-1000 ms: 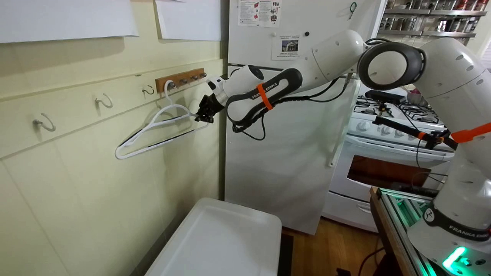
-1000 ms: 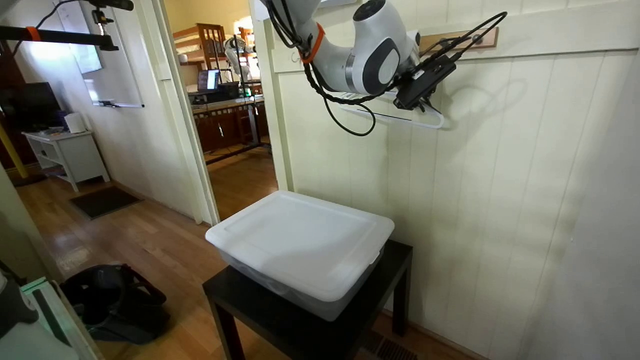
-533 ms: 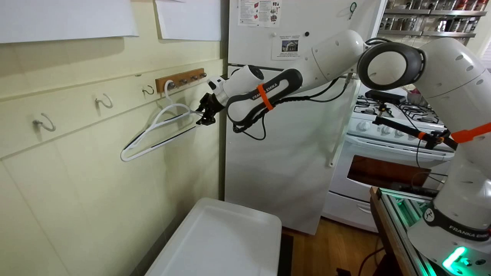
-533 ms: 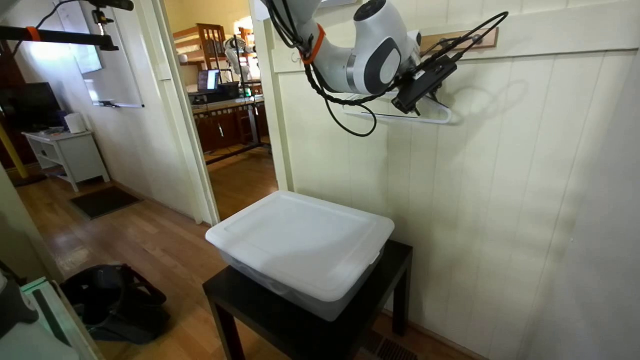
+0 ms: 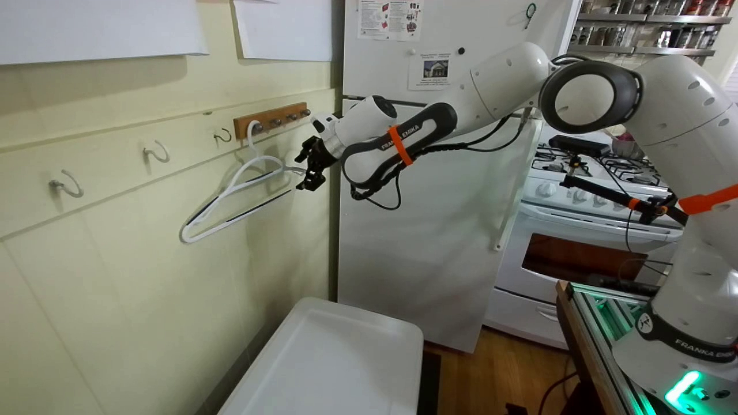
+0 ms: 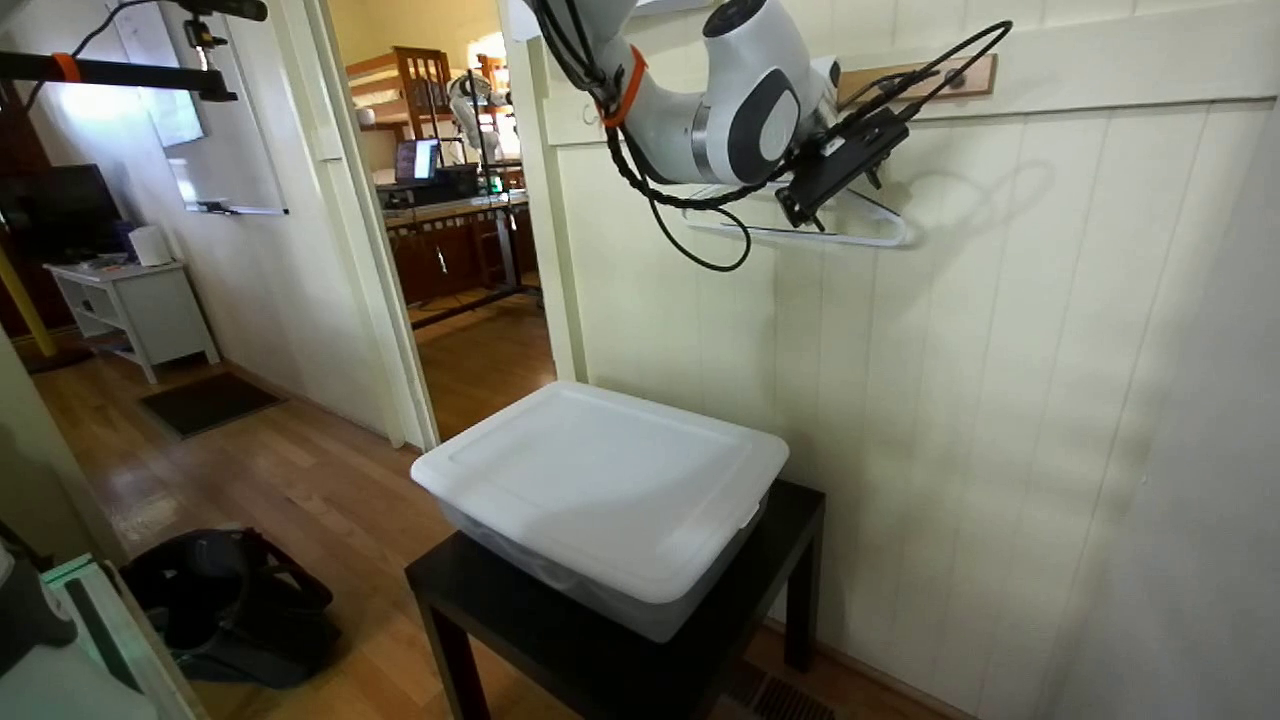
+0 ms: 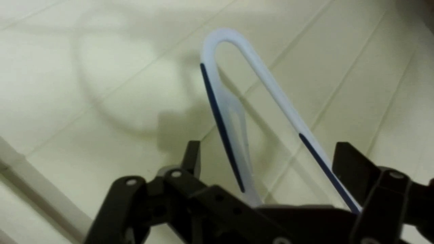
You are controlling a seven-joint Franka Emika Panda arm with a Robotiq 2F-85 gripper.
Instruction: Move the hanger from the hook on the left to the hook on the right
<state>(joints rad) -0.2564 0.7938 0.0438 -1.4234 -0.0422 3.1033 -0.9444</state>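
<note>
Record hanger (image 5: 230, 188) hung by its top curve (image 5: 249, 134) on leftmost peg (image 5: 258, 128) of wooden rack (image 5: 270, 117) in an exterior view. Find gripper (image 7: 268, 147) spread wide, grasping nothing, with upper bar (image 7: 218, 88) between fingers (image 7: 193, 159) in the wrist view; cannot tell contact with lower bar (image 7: 287, 105). Judge transfer probably complete, leaving a clean retreat. Back straight out slowly, keeping fingers apart, avoiding any unhooking tug

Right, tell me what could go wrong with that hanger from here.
The gripper is open, and the hanger hangs by its hook from the leftmost peg of the wooden rack, so a nudge might set it swinging. Pulling outward rather than lifting could snag the hook on that peg. The wall is close behind the hanger, so the gripper may bump it.
</note>
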